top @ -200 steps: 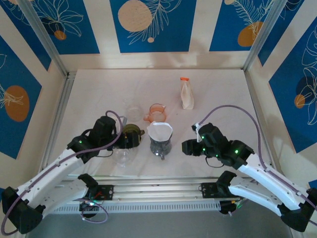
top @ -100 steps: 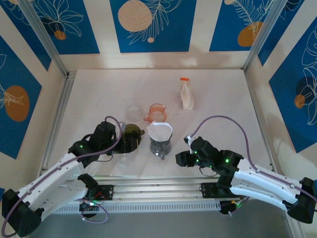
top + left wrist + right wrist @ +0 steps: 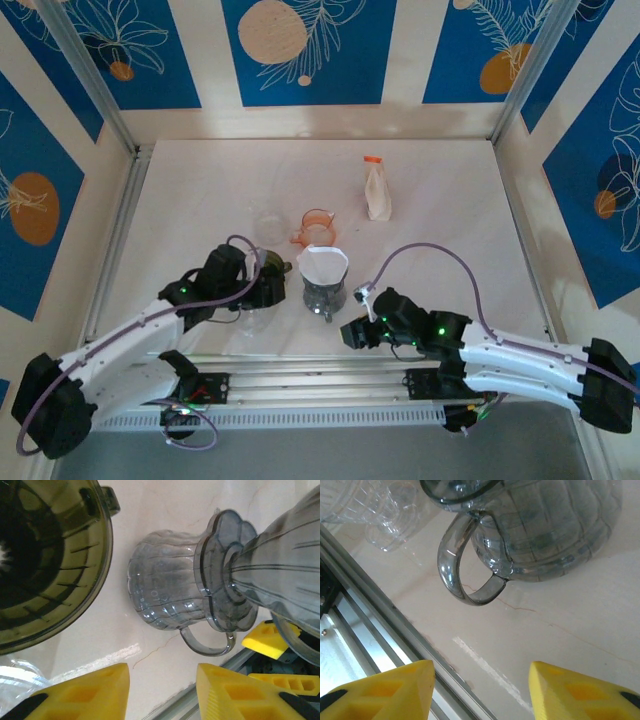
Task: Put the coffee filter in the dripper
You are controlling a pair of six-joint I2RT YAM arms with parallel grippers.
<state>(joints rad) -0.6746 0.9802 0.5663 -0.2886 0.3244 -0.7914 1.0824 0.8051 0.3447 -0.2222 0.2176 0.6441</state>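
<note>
Filter seated, task still under way
Coffee filter [image 3: 324, 265] sits in the dripper [image 3: 280, 560] atop the carafe [image 3: 167, 595]; left gripper [image 3: 162, 680] and right gripper [image 3: 482, 680] both gape empty — both are still moving down

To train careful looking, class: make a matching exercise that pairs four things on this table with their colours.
Things:
1 coffee filter
2 dripper left of the jug
3 handled jug
4 small cup behind the jug

Colours:
A smoky grey
B orange
C white
D olive green

Pairs: 1-C; 2-D; 3-A; 4-B
</note>
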